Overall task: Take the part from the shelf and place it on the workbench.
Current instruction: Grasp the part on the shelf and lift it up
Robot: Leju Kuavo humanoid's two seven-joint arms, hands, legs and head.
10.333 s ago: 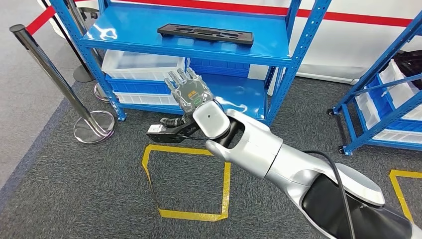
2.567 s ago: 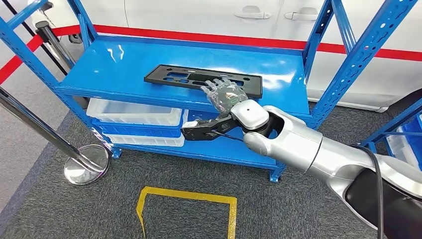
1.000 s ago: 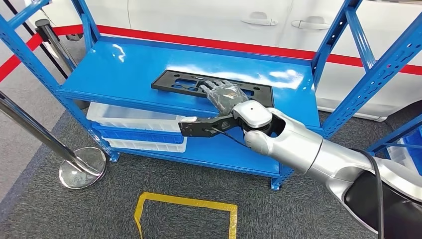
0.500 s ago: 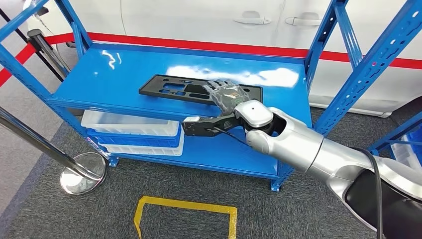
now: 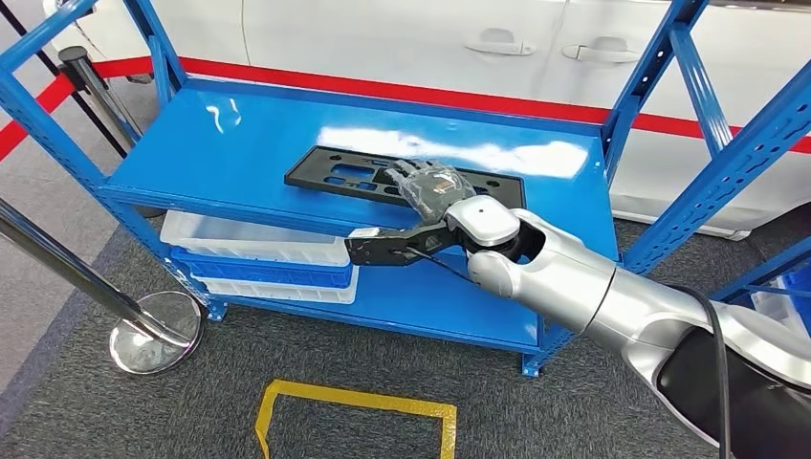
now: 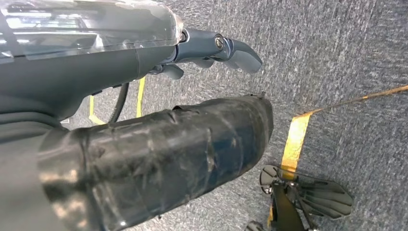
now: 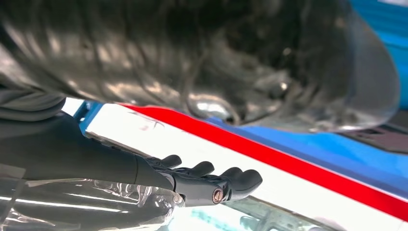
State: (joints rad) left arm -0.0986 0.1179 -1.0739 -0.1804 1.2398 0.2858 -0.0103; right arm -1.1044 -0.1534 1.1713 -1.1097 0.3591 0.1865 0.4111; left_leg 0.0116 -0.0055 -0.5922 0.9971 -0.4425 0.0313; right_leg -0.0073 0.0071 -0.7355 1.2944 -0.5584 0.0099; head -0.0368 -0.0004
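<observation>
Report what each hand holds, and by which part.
The right hand lies over the black part near its right end; a closed grip cannot be told. The left hand holds nothing.

Right arm stretched forward, right hand (image 5: 428, 184) flat, fingers extended (palm down); left hand (image 6: 144, 120) hangs, fingers loosely extended.

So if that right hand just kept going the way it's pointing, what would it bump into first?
Probably nothing new: the right hand already lies over the black plastic part on the blue shelf. Going on, it would slide along it, though contact is unclear.
</observation>
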